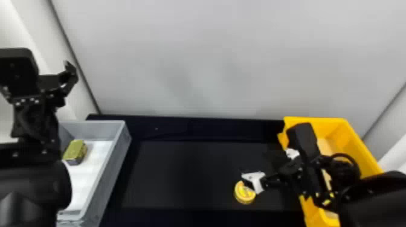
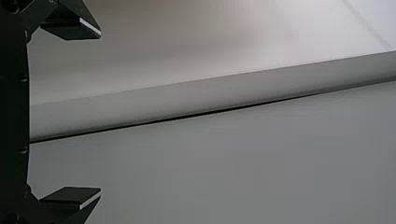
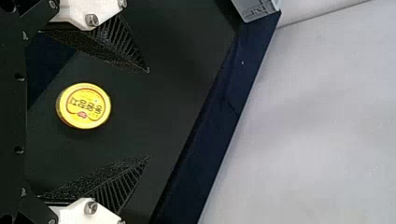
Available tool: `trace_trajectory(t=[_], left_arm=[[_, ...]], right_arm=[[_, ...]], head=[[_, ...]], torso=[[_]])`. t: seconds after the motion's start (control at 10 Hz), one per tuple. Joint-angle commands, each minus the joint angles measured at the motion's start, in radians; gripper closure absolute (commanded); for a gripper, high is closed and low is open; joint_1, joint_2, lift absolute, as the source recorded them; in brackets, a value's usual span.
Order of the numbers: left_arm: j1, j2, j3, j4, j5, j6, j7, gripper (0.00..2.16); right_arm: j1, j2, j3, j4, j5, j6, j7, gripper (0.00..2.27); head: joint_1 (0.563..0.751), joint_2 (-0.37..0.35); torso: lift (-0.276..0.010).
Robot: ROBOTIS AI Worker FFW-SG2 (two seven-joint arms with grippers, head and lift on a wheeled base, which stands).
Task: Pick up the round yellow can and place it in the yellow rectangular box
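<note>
So, nearest first: the round yellow can (image 1: 244, 193) is lying flat on the black tabletop (image 1: 181, 175), lower right of the head view, so the pick isn't done and neither is the drop. The right gripper (image 3: 149, 113) is spread wide, with the can showing between its fingers and nothing pinched, so I'd call this the lining-up stage; closing, lifting and placing are all left. The yellow rectangular box (image 1: 326, 125) is at the right edge, partly hidden by the arm, so can't tell everything inside. Over at lower left, the grey bin (image 1: 113, 172) has a white bottom and one greenish-gold tin (image 1: 74, 151). Left gripper (image 2: 100, 112) is parked wide and holding nothing, upper left.
</note>
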Motion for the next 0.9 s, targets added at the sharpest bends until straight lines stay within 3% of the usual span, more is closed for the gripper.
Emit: trace_trajectory(t=[0.0,0.3,0.8], left_arm=[[0.001,-0.003,0.001,0.000,0.001,0.000,0.000,0.10],[-0.001,-0.003,-0.002,0.000,0.000,0.000,0.000,0.10],[0.001,-0.003,-0.004,0.000,0.000,-0.003,0.000,0.10]], right_arm=[[0.032,0.002,-0.009,-0.021,0.038,0.037,0.024,0.15],[0.064,0.008,0.011,-0.029,0.224,0.064,0.065,0.15],[0.083,0.047,-0.006,0.159,0.215,-0.102,0.084,0.16]], head=[[0.694,0.014],[0.694,0.014],[0.694,0.014]], torso=[[-0.061],[-0.061],[-0.061]])
